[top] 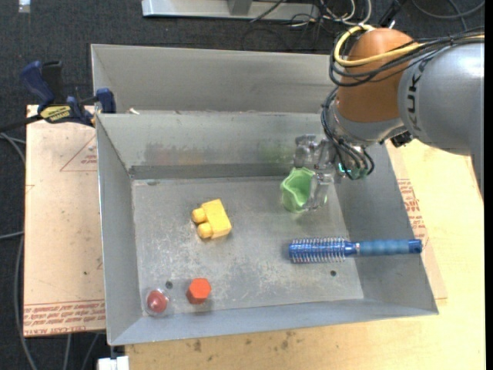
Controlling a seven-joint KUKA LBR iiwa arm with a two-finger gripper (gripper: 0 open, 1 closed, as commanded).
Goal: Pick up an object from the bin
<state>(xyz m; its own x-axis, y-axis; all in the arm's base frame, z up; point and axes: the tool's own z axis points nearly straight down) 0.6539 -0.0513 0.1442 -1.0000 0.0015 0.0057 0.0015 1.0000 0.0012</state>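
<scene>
- one green cup-like thing (pixel 295 191) lies on the bin (pixel 262 284) floor near its far right corner.
- the tool (pixel 316 182) hangs right at the cup's right side, overlapping its rim; i cannot tell whether it is spread or pinching.
- the blue brush (pixel 350 248) lies apart, toward the near edge.

We see a bin (pixel 115 206) of dull grey metal, its floor scuffed and scratched. The green cup (pixel 295 190) at the far right looks like smooth plastic, and the yellow block (pixel 212 220) like glossy plastic. The blue brush (pixel 354 248) has a smooth handle and rough bristles. The arm's orange cover (pixel 373 75) shines.
</scene>
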